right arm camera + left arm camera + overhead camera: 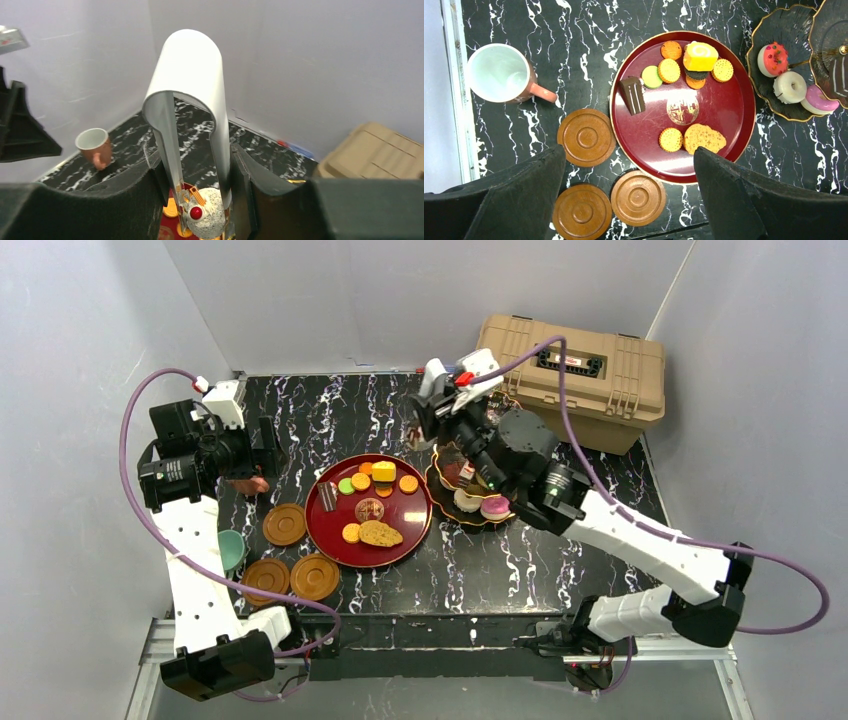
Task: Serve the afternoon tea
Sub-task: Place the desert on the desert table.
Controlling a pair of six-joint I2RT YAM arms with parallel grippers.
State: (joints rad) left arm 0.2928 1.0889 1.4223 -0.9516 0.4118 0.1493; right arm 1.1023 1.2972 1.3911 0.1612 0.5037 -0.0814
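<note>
My left gripper is open and empty, hovering behind the three brown saucers. The pinkish cup stands left of them, and the teal cup stands nearer the table's front. A red tray holds biscuits, a chocolate slice and a yellow roll cake. The dark three-tier stand holds iced doughnuts. My right gripper is shut on metal tongs. The tongs pinch a white cake with a red cherry above the tray's far edge.
A tan plastic case sits at the back right, behind the stand. Grey walls close in the black marble table on three sides. In the right wrist view, the left gripper's fingers show at the left edge.
</note>
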